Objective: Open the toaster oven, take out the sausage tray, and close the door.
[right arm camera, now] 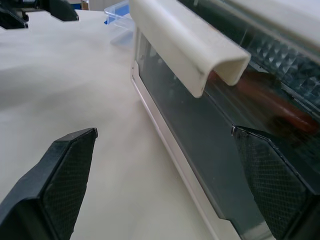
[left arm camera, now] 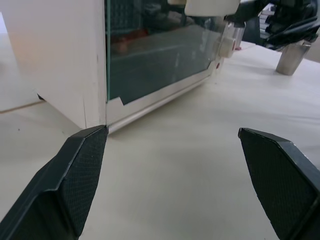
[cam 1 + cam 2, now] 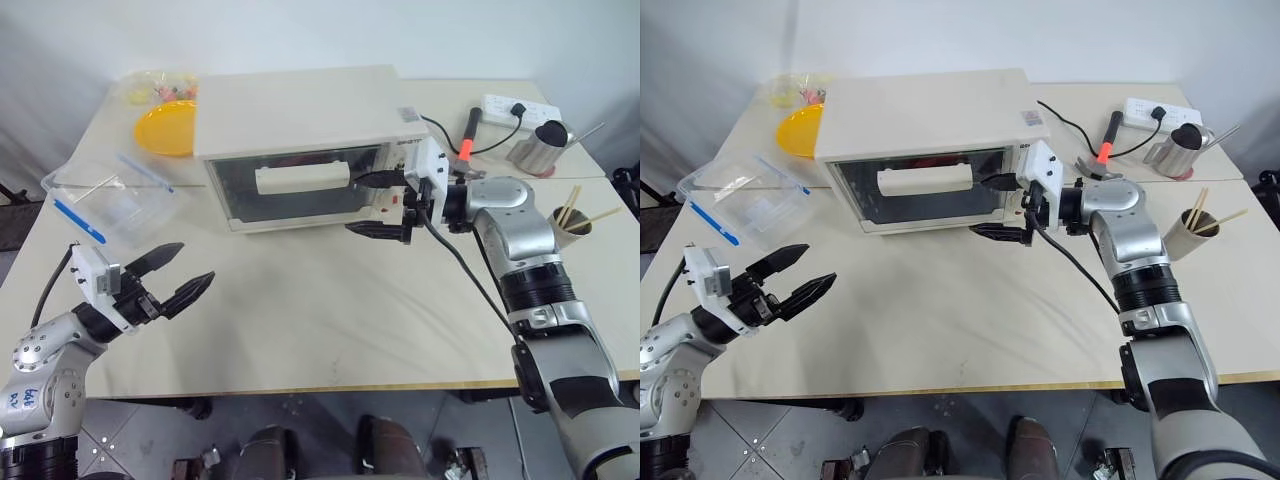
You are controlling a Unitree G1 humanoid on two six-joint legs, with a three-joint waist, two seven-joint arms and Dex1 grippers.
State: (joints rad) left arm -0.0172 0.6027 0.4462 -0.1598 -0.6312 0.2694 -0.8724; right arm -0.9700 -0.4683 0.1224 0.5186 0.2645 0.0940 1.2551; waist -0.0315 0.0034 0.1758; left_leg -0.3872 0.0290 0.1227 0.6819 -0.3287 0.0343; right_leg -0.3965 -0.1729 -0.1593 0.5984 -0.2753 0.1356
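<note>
The pale beige table (image 3: 330, 310) carries everything, and the large boxy cream-white toaster oven (image 3: 300, 105) sits toward its far side with the glass front facing me, which is why both my arms reach forward. Its door (image 3: 300, 190), a wide glass panel in a cream frame, is shut, so nothing inside can come out yet. Through the glass in my right wrist view I make out something long and reddish (image 1: 280, 107), probably a sausage on the tray; the tray itself I cannot pick out clearly.

The long cream bar handle (image 3: 302, 179) runs across the door's upper part, and that is what I judge I must pull. My right gripper (image 3: 385, 203) is turned sideways at the handle's right end, fingers spread wide, one by the door glass and one nearer me, holding nothing. I judge it lined up to close on the bar.

My left gripper (image 3: 175, 275) hangs over bare table near the oven's left front corner, fingers equally wide and empty, likely waiting to take the tray.
</note>
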